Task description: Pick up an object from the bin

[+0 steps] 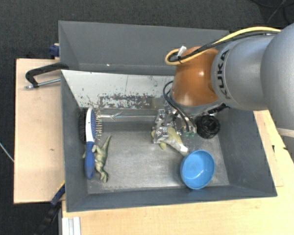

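Near the middle of the bin (137, 173), toward its back wall, the gripper (161, 130) is right down on a pale toy dinosaur (175, 141). Whether it is released or clenched, I cannot tell. The risk from here, I'd say, is that this lumpy little figure twists or slips out on the lift, with only one end under the tool. A blue bowl (197, 169) lies just beside it toward the front right corner, close enough to get nudged. Along the left wall, well apart, rest a blue hairbrush (89, 141) and a green toy dinosaur (103, 158), neither in the way.
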Controlling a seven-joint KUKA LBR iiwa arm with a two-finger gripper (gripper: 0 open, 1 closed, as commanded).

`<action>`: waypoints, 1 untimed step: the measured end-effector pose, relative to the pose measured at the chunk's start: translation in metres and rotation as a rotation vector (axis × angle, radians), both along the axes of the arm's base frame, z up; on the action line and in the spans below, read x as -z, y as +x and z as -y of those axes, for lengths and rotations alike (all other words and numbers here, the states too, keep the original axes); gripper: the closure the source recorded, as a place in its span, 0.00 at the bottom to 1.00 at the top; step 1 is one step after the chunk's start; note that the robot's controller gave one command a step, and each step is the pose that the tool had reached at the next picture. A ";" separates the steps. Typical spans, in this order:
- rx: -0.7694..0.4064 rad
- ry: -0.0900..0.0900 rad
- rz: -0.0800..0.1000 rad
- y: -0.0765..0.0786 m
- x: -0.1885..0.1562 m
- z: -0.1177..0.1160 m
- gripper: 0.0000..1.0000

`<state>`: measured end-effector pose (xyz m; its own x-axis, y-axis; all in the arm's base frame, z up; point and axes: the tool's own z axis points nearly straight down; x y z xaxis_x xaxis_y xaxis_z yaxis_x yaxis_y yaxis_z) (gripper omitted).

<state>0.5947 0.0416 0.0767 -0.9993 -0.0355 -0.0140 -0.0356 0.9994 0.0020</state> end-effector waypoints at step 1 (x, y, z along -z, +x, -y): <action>-0.051 -0.001 0.003 0.001 -0.149 0.004 1.00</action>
